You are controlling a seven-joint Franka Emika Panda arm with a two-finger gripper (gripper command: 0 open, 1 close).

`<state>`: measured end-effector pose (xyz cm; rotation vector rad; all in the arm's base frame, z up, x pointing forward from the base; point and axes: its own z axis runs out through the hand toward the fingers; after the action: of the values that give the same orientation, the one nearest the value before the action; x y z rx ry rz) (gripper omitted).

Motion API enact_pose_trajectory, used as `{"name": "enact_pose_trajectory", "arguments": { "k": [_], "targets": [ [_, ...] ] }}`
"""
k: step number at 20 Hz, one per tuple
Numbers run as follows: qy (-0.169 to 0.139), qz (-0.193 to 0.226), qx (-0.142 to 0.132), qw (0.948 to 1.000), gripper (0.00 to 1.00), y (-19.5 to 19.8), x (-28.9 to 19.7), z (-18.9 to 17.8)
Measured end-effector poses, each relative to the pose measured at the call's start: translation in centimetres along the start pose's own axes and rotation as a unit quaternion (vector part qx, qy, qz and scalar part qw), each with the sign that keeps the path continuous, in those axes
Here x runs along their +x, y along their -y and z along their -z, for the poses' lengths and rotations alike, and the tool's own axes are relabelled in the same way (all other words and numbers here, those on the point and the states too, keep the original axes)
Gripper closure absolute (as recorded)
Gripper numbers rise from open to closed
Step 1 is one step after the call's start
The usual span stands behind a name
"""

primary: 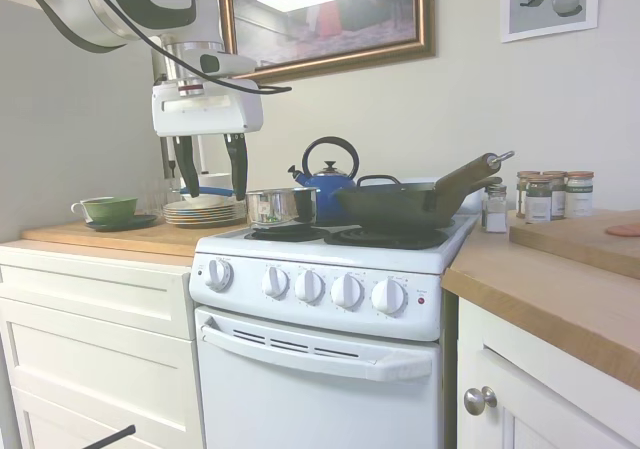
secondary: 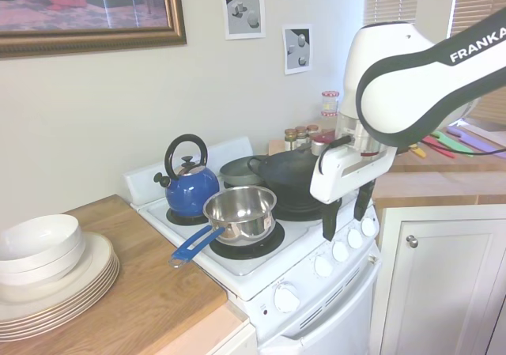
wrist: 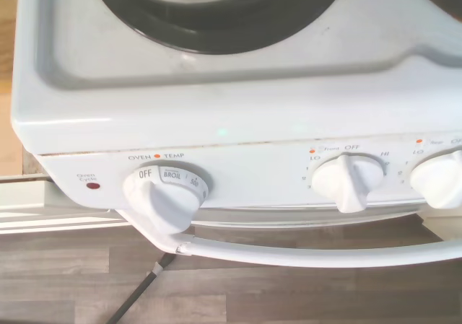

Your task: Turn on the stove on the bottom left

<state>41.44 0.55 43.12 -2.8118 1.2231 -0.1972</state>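
stove (primary: 330, 369) set between white drawer cabinets (primary: 95, 319) and a wooden bench (primary: 560, 279), five knobs in a row along its front panel. franka arm (secondary: 427, 78) poised above the front edge of the cooktop, gripper (secondary: 345, 210) pointing down, fingers apart and clamped on nothing, hanging just over the knob row and not touching it. steel saucepan (secondary: 241, 213) on the front left coil, blue handle jutting toward the bench corner; wok (primary: 400, 204) on the front right coil; blue kettle (secondary: 188, 185) at the back left.

main hazard, judged from here: picking the wrong dial. oven temp knob (wrist: 164, 194) at the panel's left end, marked off and broil, easy to mistake for a burner control. front burner knob (wrist: 346, 180) next along, labelled front with off, lo and hi around it, probably the right target. rear burner knob (wrist: 440, 180) close beside it, so a slight sideways drift likely to straddle both.

second risk: closing off-centre on the narrow ridge, slipping round it without turning. third: descending too far and striking the panel's top edge or the oven door handle (wrist: 310, 252) below.
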Motion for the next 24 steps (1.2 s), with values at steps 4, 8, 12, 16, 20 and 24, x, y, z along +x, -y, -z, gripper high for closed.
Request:
{"name": "enact_pose_trajectory", "arguments": {
  "k": [4,8,12,16,20,24],
  "targets": [
    [0.0,0.001,0.0,1.0,0.0,0.0,0.0,0.0],
    [0.004,-0.005,-0.004,1.0,0.0,-0.6,0.4,-0.4],
    [0.011,-0.007,-0.014,0.9998,0.0,-1.1,0.3,-1.9],
    [0.017,-0.006,-0.024,0.9996,0.0,-1.0,0.7,-3.7],
    [0.022,-0.01,-0.03,0.9992,0.0,-0.7,1.4,-5.3],
    [0.029,-0.016,-0.038,0.9987,0.0,-0.2,2.4,-6.9]
  ]
}}
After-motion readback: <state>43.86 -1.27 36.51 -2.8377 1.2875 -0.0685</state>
